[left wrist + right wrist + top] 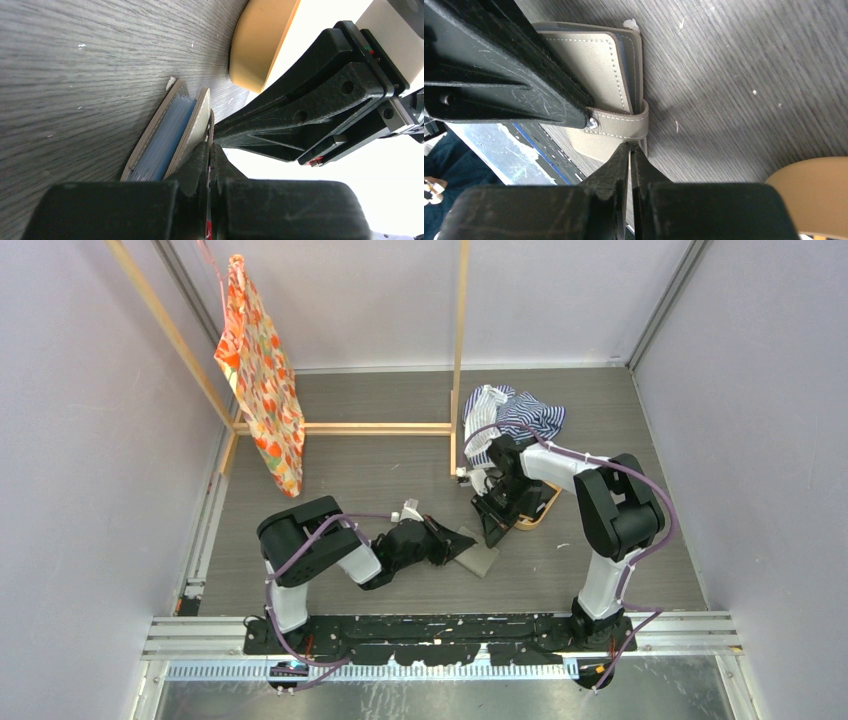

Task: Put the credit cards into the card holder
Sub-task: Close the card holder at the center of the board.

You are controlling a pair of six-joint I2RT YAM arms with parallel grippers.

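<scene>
The grey-taupe card holder lies on the table between my two grippers. In the left wrist view it is edge-on, with pale blue plastic sleeves stacked between its flaps. In the right wrist view its cover faces me, and the closing tab with its metal snap is wrapped over it. My left gripper is shut, and the tab's thin end runs in between its tips. My right gripper is shut to a narrow slit, its tips touching the tab's fold. No loose cards show.
The oval orange-tan tray sits just behind the right gripper. A striped cloth lies at the back. A wooden frame with a hanging patterned bag stands at the back left.
</scene>
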